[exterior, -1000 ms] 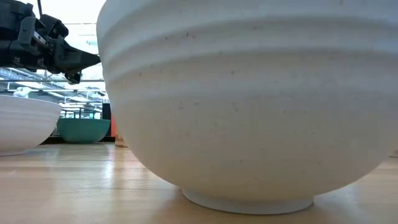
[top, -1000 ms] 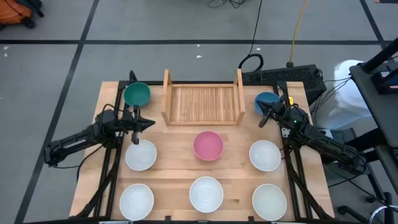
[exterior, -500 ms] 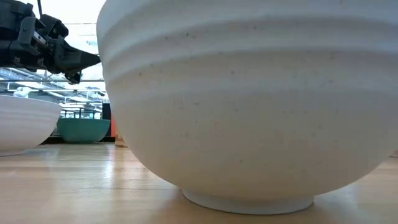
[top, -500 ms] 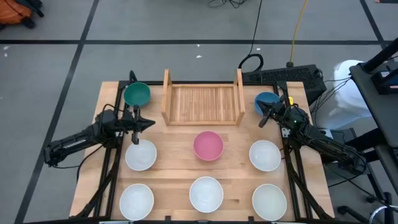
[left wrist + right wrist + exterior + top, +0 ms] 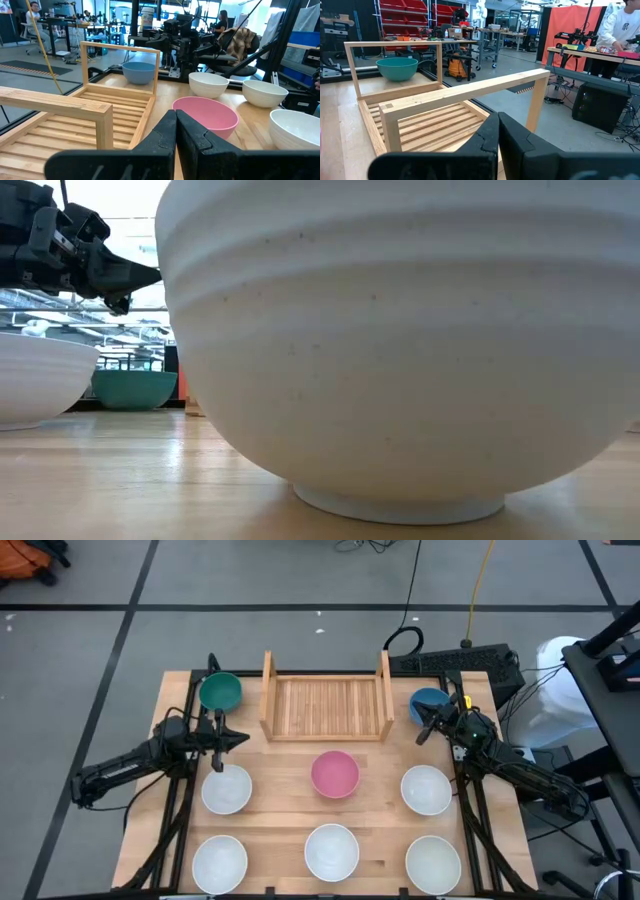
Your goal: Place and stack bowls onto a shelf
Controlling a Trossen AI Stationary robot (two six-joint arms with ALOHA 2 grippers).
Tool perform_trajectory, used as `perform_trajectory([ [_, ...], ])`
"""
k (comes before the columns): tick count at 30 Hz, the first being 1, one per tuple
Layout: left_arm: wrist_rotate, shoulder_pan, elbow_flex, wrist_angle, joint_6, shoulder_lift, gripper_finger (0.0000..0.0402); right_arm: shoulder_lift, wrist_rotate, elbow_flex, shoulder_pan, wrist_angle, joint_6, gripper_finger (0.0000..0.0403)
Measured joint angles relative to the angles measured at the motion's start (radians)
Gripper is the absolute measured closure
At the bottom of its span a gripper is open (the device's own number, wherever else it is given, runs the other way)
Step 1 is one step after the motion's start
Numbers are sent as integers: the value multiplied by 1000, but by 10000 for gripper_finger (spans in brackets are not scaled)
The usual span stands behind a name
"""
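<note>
Left end effector (image 5: 243,737) closed, empty, right end effector (image 5: 421,732) closed beside blue bowl (image 5: 428,703), shelf (image 5: 326,706) between.

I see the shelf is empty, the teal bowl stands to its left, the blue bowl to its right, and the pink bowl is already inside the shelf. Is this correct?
Not quite. The pink bowl is not inside the shelf; it stands on the table in front of it, as the high view shows. The rest is right: the shelf is empty, the teal bowl stands to its left and the blue bowl to its right.
</note>
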Motion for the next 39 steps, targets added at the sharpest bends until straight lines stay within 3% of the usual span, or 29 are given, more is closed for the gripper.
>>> perform_trajectory([
  [7, -36, 0, 0, 3, 37, 0, 394, 0, 0, 0, 0, 0, 12, 403],
  [25, -44, 1, 0, 36, 39, 0, 394, 0, 0, 0, 0, 5, 219, 403],
  [34, -45, 1, 0, 99, -306, 0, 394, 0, 0, 0, 0, 5, 219, 403],
  [39, -51, 1, 0, 97, -388, 0, 393, 0, 0, 0, 0, 16, 218, 403],
])
